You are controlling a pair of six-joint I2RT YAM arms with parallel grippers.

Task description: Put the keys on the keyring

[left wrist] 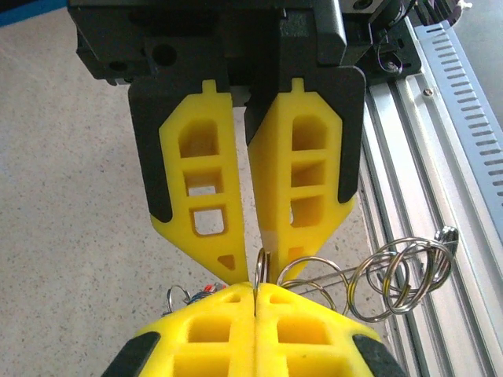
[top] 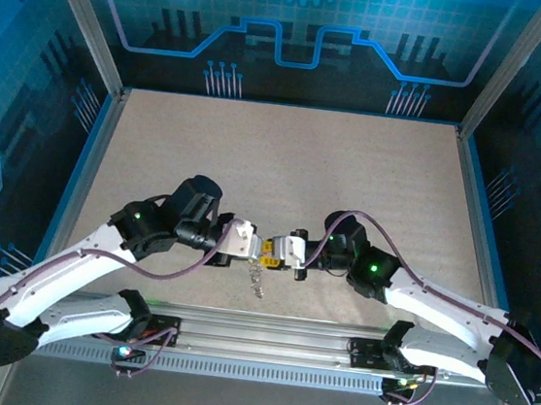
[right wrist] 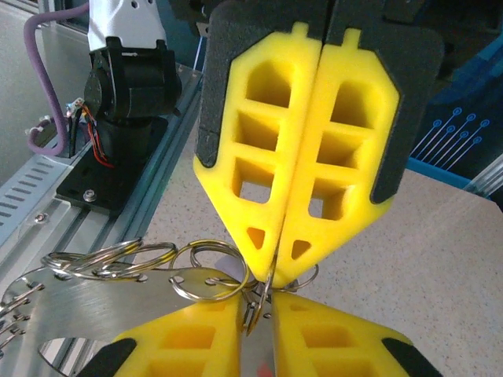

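Just behind the left gripper (left wrist: 255,294), a red piece (left wrist: 209,288) is mostly hidden; from above, the chain of rings (top: 258,281) below that gripper is too small to count.

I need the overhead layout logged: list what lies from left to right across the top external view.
left arm → left gripper → right gripper → right arm. The chain of rings hangs just below where the two grippers meet, so it is left out of the order.

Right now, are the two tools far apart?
No, the left tool and right tool point at each other, tips almost together.
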